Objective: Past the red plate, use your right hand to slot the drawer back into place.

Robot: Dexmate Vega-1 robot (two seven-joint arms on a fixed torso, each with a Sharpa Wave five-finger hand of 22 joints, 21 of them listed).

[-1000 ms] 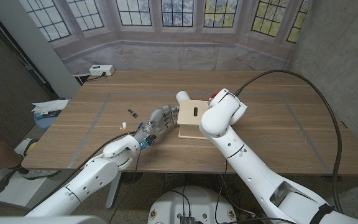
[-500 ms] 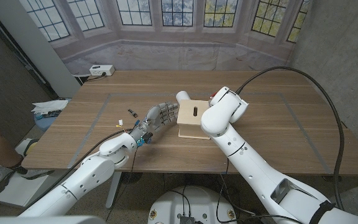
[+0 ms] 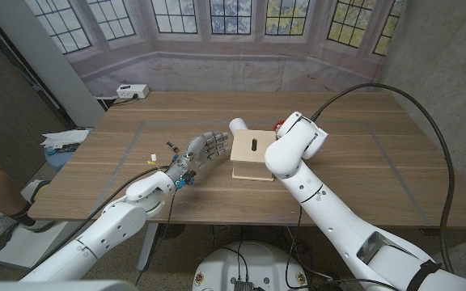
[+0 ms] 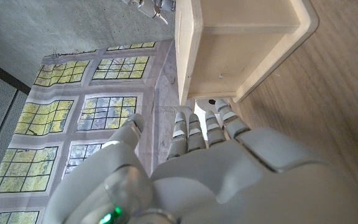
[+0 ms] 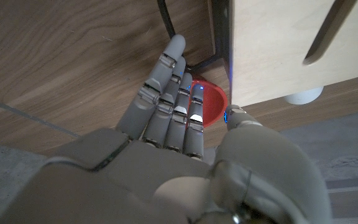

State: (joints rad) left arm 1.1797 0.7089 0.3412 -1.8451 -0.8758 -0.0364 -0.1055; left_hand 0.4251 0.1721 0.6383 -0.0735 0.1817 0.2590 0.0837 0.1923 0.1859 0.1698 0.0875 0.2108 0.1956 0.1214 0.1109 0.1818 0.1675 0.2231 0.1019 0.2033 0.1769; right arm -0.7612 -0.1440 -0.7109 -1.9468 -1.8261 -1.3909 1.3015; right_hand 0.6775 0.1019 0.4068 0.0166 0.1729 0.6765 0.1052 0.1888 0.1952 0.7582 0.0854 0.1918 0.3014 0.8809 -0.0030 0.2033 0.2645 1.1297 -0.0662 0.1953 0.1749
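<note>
pale plywood drawer unit [image 3: 252, 155] sits mid-bench [image 3: 362, 174], red plate [image 5: 206, 104] just beyond it. right hand [image 5: 173, 106] reaches alongside the box over the plate, fingers straight and together, holding nothing. left hand [image 3: 203, 152] waits just beside, fingers extended, empty. drawer looks light, rigid, smooth; best pushed flat on its face near the slot handle.

Head overhead; wrists close, sharing drawer [image 3: 252, 155]
</note>
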